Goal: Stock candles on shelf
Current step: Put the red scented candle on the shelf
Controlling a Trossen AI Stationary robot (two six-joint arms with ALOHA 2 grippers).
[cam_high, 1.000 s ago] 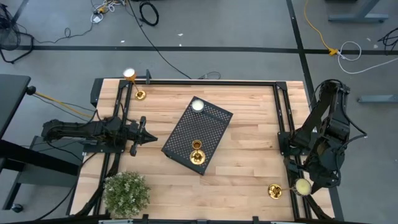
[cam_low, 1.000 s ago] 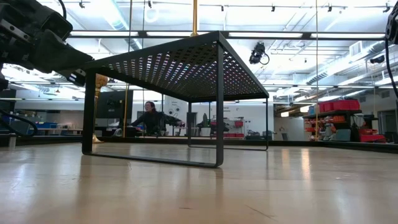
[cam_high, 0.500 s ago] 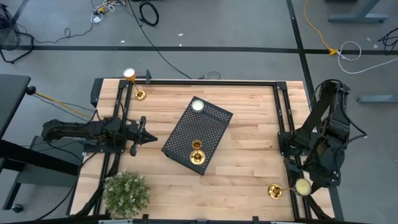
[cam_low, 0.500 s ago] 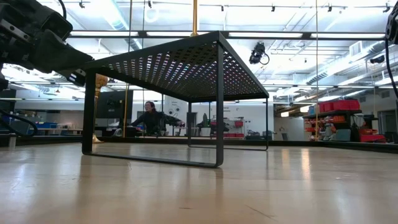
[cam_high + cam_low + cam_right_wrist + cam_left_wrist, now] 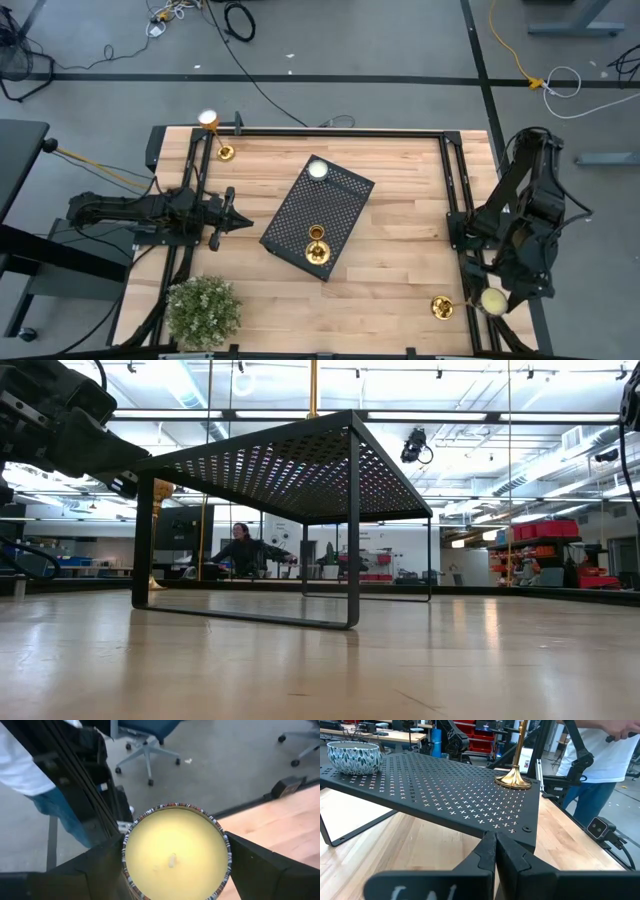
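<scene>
High view: the shelf lies diagonally mid-desk, carrying one upright candlestick and one round candle.

Left wrist view: left end effector pressed together.

Right wrist view: right end effector clamps a candle jar.

The left arm lies stretched along the table's left side, wrist level, its gripper pointing toward the table's middle with both fingers pressed together, tips touching. The right arm stands folded at the table's right edge, elbow raised and forearm angled down toward the near right corner. Its gripper hangs there with the fingers spread wide, clasping a round candle between them.
</scene>
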